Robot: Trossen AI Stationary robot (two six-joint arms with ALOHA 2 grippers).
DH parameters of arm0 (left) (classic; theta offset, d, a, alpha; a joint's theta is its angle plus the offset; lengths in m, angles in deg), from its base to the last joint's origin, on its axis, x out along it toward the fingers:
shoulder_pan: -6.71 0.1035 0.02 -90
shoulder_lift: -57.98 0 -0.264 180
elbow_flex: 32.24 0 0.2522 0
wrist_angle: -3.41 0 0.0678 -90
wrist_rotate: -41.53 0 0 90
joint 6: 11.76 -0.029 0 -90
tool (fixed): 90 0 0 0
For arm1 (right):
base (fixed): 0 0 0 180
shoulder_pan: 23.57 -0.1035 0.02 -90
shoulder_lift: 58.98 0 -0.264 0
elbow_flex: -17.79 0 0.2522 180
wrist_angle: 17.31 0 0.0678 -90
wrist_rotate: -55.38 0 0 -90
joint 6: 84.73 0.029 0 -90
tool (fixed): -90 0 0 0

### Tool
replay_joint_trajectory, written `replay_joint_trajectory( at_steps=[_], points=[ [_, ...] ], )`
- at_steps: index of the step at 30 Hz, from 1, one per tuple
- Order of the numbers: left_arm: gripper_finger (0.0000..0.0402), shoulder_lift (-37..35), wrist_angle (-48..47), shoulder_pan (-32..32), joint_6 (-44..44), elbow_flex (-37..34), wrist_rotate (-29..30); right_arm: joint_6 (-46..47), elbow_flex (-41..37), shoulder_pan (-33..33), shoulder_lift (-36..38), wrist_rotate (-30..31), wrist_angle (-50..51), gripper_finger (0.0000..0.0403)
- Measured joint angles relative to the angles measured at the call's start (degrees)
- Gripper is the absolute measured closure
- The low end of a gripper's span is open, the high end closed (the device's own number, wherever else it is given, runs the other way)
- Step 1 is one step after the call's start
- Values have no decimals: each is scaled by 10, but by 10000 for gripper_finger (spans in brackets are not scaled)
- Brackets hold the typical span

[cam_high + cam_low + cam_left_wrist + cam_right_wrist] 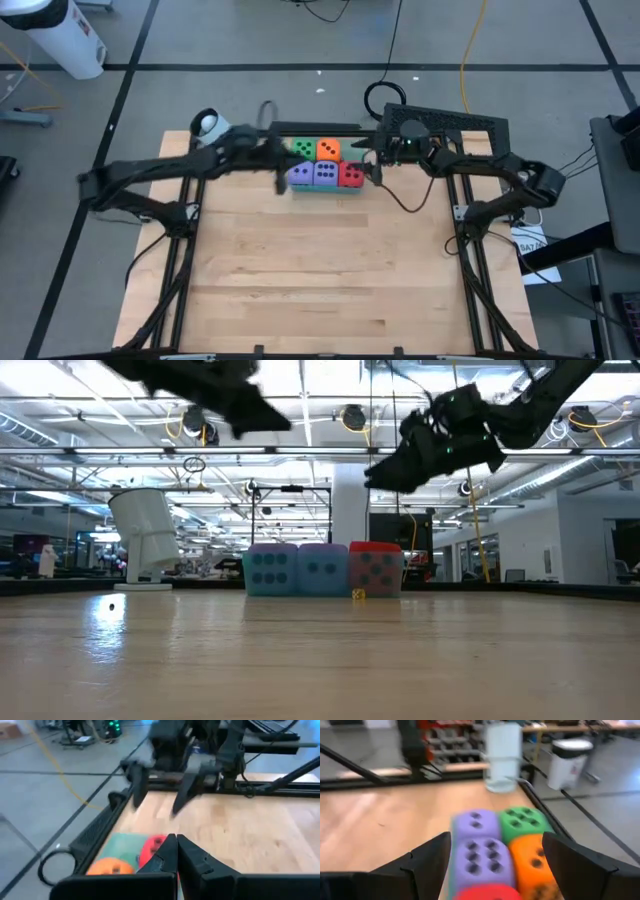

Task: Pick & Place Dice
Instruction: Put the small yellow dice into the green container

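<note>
Five dice (322, 164) packed together upper centre on the table (320, 270); right pincer (372, 166) spread beside red one, left pincer (176, 851) pressed together, moving fast.

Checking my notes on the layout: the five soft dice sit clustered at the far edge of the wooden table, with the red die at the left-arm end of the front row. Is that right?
Not quite. The red soft die sits at the right-arm end of the front row, beside the two purple soft dice; the high view shows it. The rest stands: the cluster, with the green die and orange die behind, lies at the wooden table's far edge.
</note>
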Motion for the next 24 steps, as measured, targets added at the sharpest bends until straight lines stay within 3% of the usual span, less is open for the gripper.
replay_joint_trajectory(
  at_steps=[2, 9, 15, 20, 24],
  points=[
    [401, -60, 7, -12, 20, -60, 8, 5, 0, -23, 16, 4, -1, 96],
    [401, -220, 76, -66, 33, -252, 60, 89, 0, -117, 63, 120, 7, 96],
    [401, -259, 205, -93, 60, -377, 77, 135, -22, -203, 54, 167, 44, 96],
    [400, -276, 227, -83, 54, -396, 133, 148, -78, -282, 18, 280, -19, 96],
    [393, -286, 219, -80, 54, -396, 132, 146, -142, -334, -24, 342, -123, 96]
  ],
)
